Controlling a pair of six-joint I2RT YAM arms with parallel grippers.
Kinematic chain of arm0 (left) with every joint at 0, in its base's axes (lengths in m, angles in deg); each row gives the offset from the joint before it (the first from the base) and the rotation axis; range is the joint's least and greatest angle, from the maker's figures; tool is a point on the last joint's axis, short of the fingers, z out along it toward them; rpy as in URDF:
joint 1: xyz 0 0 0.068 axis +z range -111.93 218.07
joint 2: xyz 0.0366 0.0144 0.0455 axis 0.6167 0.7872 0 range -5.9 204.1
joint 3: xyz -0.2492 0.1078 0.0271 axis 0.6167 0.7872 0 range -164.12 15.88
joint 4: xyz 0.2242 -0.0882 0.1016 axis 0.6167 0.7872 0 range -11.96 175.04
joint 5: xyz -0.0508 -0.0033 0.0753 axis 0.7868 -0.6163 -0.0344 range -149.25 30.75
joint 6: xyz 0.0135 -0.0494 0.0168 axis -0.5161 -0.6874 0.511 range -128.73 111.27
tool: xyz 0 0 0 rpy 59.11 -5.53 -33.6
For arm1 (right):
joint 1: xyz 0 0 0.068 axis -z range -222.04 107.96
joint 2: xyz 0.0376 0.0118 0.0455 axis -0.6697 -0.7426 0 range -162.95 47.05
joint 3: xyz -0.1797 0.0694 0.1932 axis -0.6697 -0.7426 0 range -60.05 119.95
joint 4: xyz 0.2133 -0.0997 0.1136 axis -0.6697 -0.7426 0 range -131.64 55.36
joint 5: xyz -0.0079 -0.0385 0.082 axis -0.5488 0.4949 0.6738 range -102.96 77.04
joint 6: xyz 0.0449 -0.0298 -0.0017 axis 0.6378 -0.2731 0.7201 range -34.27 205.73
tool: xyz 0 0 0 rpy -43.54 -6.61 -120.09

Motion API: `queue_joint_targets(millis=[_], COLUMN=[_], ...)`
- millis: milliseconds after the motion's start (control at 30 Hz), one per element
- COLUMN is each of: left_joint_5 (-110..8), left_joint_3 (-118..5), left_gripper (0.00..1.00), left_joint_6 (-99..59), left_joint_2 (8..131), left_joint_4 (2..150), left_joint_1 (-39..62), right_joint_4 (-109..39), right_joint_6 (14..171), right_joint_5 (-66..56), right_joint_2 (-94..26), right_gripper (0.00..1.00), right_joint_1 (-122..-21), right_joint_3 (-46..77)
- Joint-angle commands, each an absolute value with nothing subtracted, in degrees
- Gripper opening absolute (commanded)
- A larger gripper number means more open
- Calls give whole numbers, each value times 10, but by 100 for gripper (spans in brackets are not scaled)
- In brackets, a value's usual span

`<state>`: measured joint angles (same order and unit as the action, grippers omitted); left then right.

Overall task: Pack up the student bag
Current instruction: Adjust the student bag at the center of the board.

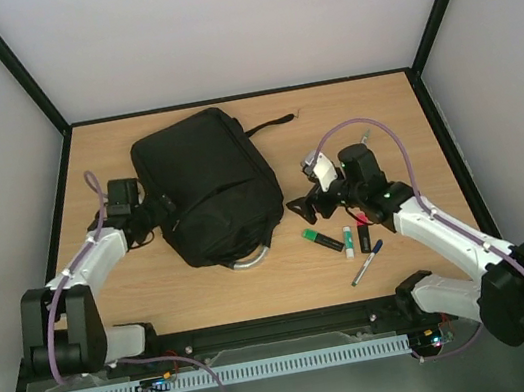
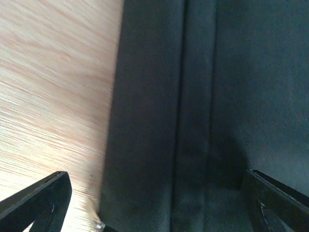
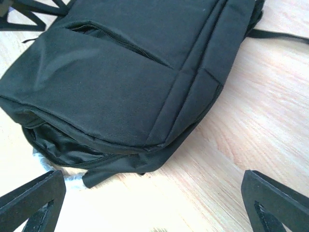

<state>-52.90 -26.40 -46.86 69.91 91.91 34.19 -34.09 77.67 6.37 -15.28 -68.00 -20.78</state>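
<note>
Black fingers (image 2: 38, 203) of the left gripper (image 1: 156, 215) spread wide over the left edge of the large black soft fabric student bag (image 1: 204, 181), lying flat mid-table. The right gripper (image 1: 307, 208), equally wide, faces its gaping end, probably to open it for the green marker (image 1: 322, 239) nearby.

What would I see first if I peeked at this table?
The big black soft fabric backpack lying flat in the middle of the wooden table catches the eye first. The left gripper sits at its left side and the right gripper at its right, both open. A few small pens and markers lie just beside the right gripper, towards the near edge.
</note>
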Motion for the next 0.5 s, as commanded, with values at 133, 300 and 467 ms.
queue_joint_targets(millis=[133,300,467], left_joint_5=[-475,-473,-489], left_joint_3=[-226,-219,-223], left_gripper=[99,99,99], left_joint_6=[-472,-455,-429], left_joint_2=[683,672,665], left_joint_4=[846,860,884], left_joint_1=[249,168,92], right_joint_4=[-394,-413,-418], right_joint_6=[737,726,724], right_joint_5=[122,124,126], right_joint_2=[-205,-231,-245], right_gripper=[94,88,88], right_joint_1=[-682,-682,-682], right_joint_3=[-171,-159,-153])
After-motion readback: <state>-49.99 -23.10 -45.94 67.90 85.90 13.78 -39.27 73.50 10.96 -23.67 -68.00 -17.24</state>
